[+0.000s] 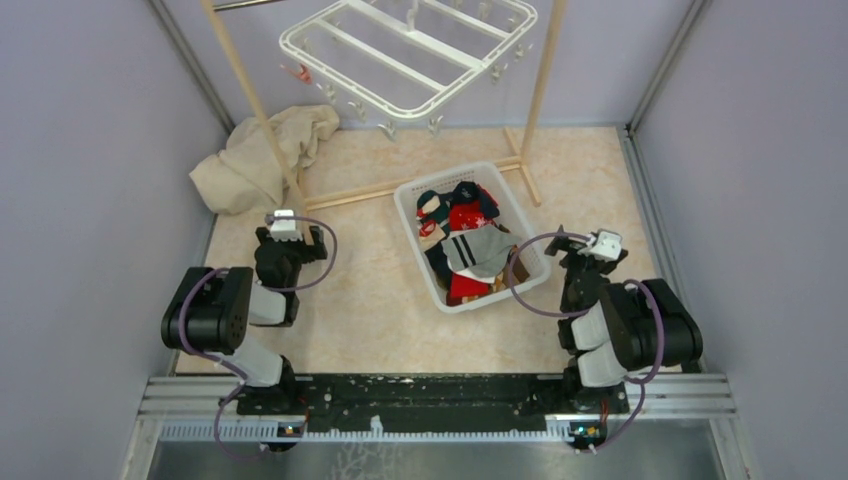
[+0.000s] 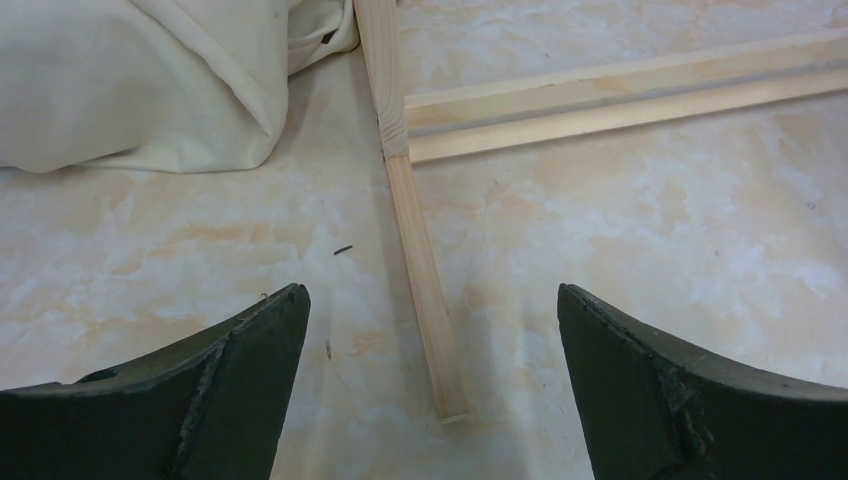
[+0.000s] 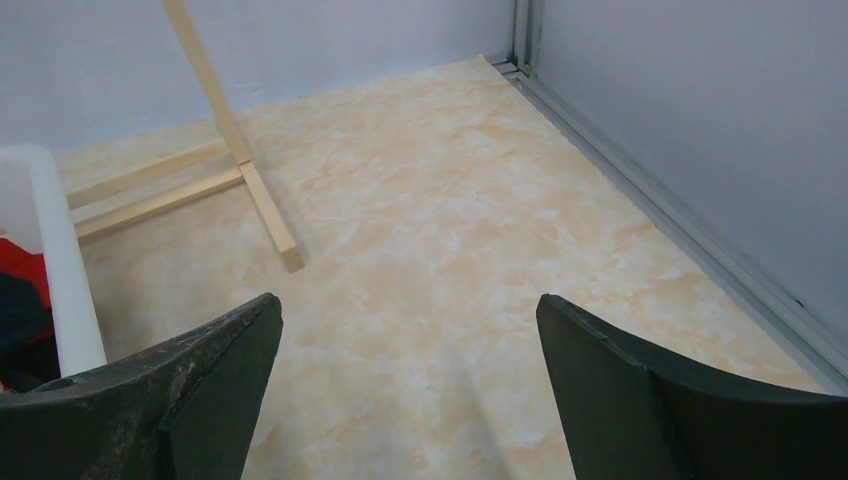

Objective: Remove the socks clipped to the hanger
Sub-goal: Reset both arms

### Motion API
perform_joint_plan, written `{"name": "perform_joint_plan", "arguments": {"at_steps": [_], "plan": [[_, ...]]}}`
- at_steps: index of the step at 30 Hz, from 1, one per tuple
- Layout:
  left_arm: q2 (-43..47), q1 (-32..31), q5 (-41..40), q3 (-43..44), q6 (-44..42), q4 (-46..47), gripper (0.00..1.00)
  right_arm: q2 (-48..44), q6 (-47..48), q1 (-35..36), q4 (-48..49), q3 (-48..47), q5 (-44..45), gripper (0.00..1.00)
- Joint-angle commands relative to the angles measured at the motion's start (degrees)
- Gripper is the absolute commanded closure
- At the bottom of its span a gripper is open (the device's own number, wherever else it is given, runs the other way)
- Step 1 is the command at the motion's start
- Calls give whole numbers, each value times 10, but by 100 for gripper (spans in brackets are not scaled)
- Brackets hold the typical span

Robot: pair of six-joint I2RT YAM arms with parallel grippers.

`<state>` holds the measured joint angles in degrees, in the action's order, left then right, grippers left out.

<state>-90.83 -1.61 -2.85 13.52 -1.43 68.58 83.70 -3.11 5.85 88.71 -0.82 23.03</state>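
Top external: socks (image 1: 468, 240) lie in basket (image 1: 440, 177) near hanger (image 1: 340, 77).

Far side of the hanger (image 1: 340, 78) beyond the top edge; red scrap (image 1: 296, 72) beside it unclear

The left black jointed arm (image 1: 215, 310) is sitting folded near its base, with the elbow bent back. Its black two-finger left gripper (image 1: 288, 232) is pointing forward and down, and its dark fingers (image 2: 240, 350) are standing wide apart, holding nothing. The right black jointed arm (image 1: 645, 325) is folding the same way. Its black two-finger right gripper (image 1: 592, 250) is pointing forward, its dark fingers (image 3: 200, 370) spread wide, empty.
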Motion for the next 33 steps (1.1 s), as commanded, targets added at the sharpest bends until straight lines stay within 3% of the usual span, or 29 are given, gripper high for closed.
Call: {"name": "perform_joint_plan", "arguments": {"at_steps": [1,9,13,33], "plan": [[0,3,14,-4,-6,54,1,26,27,0,66,24,-21,2],[-1,1,12,-3,-7,54,1,5,47,0,-39,-24,-73,2],[0,1,12,-4,-7,55,1,0,44,-2,-162,-85,-77,1],[0,1,12,-4,-7,54,1,1,42,-9,-165,-88,-87,1]]}}
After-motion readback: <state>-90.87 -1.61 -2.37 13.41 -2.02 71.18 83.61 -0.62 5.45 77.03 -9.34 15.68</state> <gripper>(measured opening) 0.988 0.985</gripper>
